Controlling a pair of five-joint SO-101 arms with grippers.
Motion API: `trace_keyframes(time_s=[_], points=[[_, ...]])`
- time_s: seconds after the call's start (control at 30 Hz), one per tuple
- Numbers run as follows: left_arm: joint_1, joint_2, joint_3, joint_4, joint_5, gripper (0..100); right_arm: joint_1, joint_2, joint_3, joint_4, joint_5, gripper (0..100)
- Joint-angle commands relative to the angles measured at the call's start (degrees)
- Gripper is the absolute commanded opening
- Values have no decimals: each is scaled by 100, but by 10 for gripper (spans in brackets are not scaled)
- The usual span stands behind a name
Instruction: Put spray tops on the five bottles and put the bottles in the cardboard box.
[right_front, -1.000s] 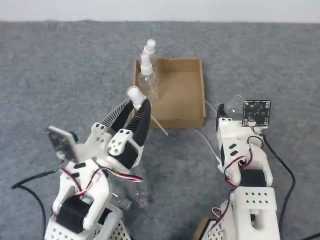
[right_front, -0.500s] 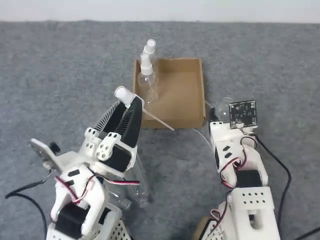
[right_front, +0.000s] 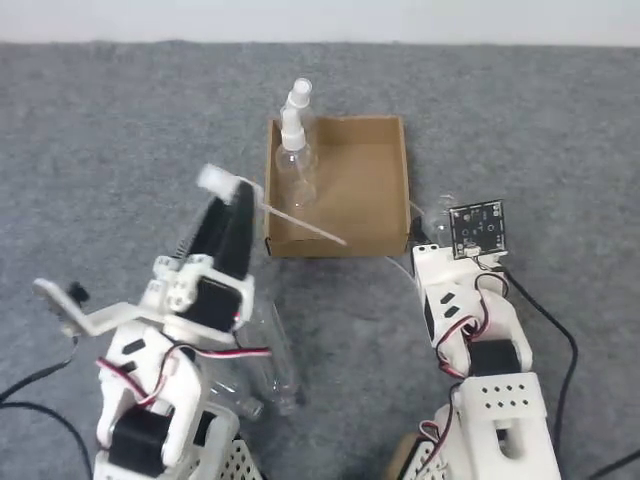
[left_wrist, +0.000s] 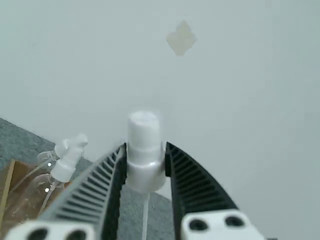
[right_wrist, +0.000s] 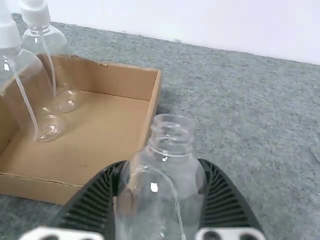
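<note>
My left gripper (right_front: 228, 205) (left_wrist: 145, 165) is shut on a white spray top (right_front: 218, 182) (left_wrist: 144, 150), held up left of the cardboard box (right_front: 390, 215); its thin dip tube (right_front: 300, 225) slants across the box's near-left corner. Two capped clear bottles (right_front: 295, 150) (right_wrist: 35, 75) stand in the box's far-left corner. My right gripper (right_wrist: 160, 195) is shut on an open-necked clear bottle (right_wrist: 162, 175) (right_front: 447, 208), upright just right of the box (right_wrist: 100, 125).
Two clear bottles without tops (right_front: 270, 360) lie on the grey carpet beside the left arm's base. A loose thin tube (right_front: 410, 275) lies on the carpet in front of the box. A pale wall runs behind the table.
My left arm has swung left and tipped up, carrying the spray top from the box's near-left corner out to its left. The right arm has edged slightly left with its bottle.
</note>
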Motion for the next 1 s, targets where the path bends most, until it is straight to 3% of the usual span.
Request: trace_keyframes(time_s=[0.0,0.27,0.47,0.97], points=[[-404,-132,-57,-281,422,12,-40,-189,-70,-84,79,61],[-440,-132,-4,-308,853,12,-215,-189,-70,-75,141,61],[-440,-132,435,-976,1020,12,-409,-259,-105,198,448,61],[-448,-141,602,-1266,1196,12,-778,-2633,615,998,484,61]])
